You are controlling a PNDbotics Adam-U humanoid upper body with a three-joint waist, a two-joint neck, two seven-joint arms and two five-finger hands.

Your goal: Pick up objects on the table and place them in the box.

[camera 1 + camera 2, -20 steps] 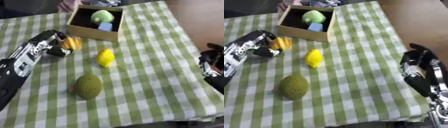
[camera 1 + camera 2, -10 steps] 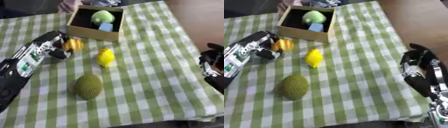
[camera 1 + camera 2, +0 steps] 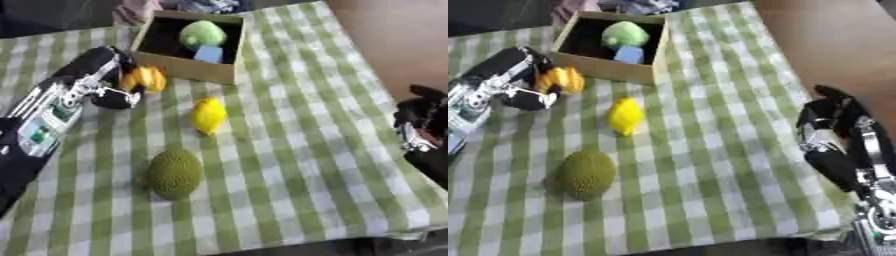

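My left hand is at the upper left, fingers curled round a small croissant just left of the cardboard box. The box holds a green fruit and a small blue block. A yellow lemon lies in the middle of the green checked cloth. A bumpy olive-green fruit lies nearer the front. My right hand rests at the right edge, fingers curled, holding nothing.
The green checked cloth covers the table. Bare brown tabletop shows at the upper right. A person's sleeve shows beyond the box at the far edge.
My left hand has closed on the croissant and lifted it toward the box. The whole picture has shifted a little. The right hand has stayed put.
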